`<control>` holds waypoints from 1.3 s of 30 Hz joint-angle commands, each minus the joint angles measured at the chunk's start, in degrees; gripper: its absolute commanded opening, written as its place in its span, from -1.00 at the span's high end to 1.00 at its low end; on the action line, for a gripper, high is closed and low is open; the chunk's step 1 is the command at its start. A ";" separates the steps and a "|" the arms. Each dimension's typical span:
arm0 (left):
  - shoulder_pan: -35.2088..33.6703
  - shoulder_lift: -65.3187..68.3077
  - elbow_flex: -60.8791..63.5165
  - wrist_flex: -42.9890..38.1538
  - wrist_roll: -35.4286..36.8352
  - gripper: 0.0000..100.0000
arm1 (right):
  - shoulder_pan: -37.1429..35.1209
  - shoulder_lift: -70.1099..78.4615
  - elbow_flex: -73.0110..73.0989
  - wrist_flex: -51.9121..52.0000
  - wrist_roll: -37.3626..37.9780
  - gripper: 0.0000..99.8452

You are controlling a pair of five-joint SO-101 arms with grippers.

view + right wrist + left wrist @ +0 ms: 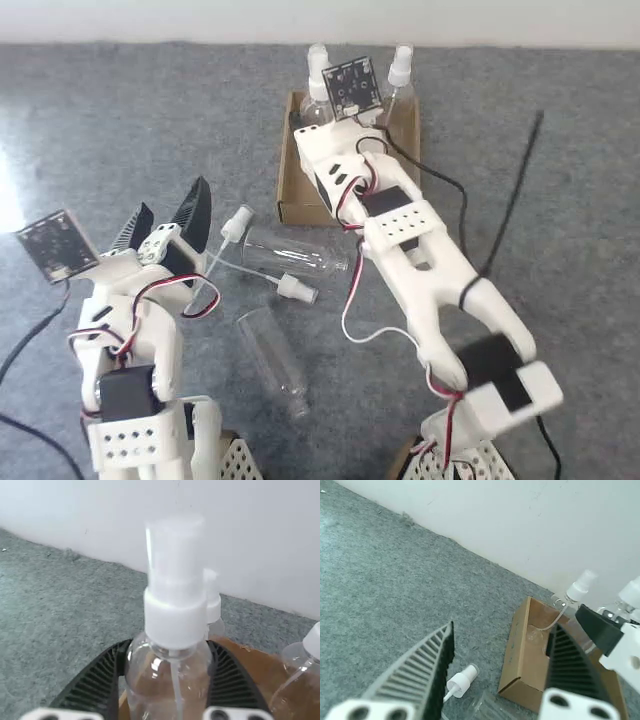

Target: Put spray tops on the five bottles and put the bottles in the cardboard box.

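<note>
The cardboard box [287, 190] stands at the back centre of the grey carpet. My right gripper [170, 652] is over it, shut on an upright clear bottle [167, 680] with a white spray top [175, 600]. Two more capped bottles [214, 611] [300, 662] stand behind it in the box [260, 672]. Two open bottles [300, 257] [273, 357] lie on the carpet, with two loose spray tops [237, 223] [297, 290] beside them. My left gripper [172, 202] hangs open above the carpet left of them, holding nothing. In the left wrist view a loose spray top [461, 680] lies below the fingers [432, 665].
A white wall runs along the back edge behind the box [520, 652]. Black cables [510, 200] trail over the carpet right of the right arm. Open carpet lies at the far left and back left.
</note>
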 commanded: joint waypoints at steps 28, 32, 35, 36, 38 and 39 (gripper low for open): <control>0.26 -0.70 -0.40 -1.67 0.26 0.44 | 2.24 19.12 -9.85 -13.58 0.09 0.77; 0.26 -0.70 -0.40 -1.67 0.26 0.44 | 2.24 19.56 -11.43 -11.56 0.18 0.76; 0.26 -0.70 -0.40 -1.67 0.26 0.44 | 2.24 19.65 -13.27 -7.69 0.09 0.76; 0.26 -0.70 -0.40 -1.67 0.26 0.44 | 2.24 19.65 -13.54 -7.16 0.09 0.76; 0.26 -0.70 -0.40 -1.67 0.26 0.44 | 2.24 19.65 -13.63 -6.99 0.09 0.76; 0.26 -0.70 -0.40 -1.67 0.26 0.44 | 2.15 19.65 -13.63 -6.81 0.09 0.76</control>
